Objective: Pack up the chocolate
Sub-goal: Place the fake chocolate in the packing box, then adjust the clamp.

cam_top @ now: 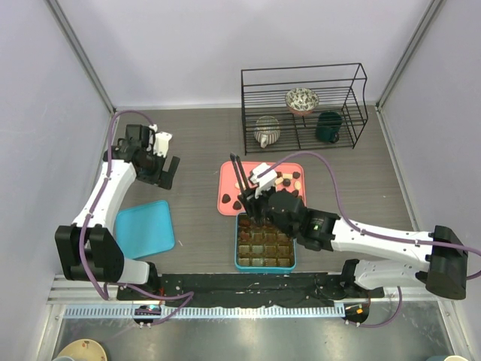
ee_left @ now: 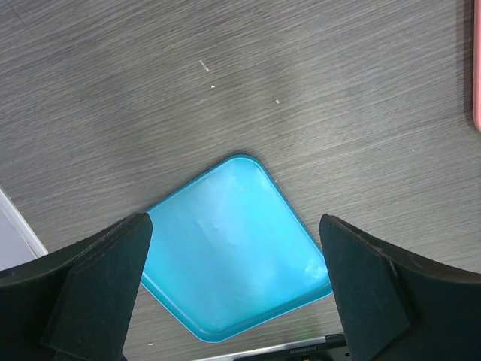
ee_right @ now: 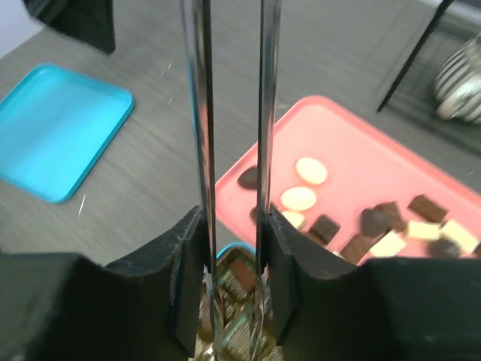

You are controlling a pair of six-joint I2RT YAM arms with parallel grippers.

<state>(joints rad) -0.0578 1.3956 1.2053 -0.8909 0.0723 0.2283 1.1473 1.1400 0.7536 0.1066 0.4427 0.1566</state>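
The right pincer is closed partway on thin metal tongs, one blade pressed against each finger. The tong tips run off the top edge of the wrist view. The chocolate lies scattered on the pink tray, right of centre. The teal box sits mostly hidden under the arm, its contents hard to make out. The left pincer gapes wide, empty, above a teal lid on the desk.

The long metal tongs run off the right wrist view's top edge, tips unseen. There the right gripper hides most of the teal compartmented box; its contents are blurred.
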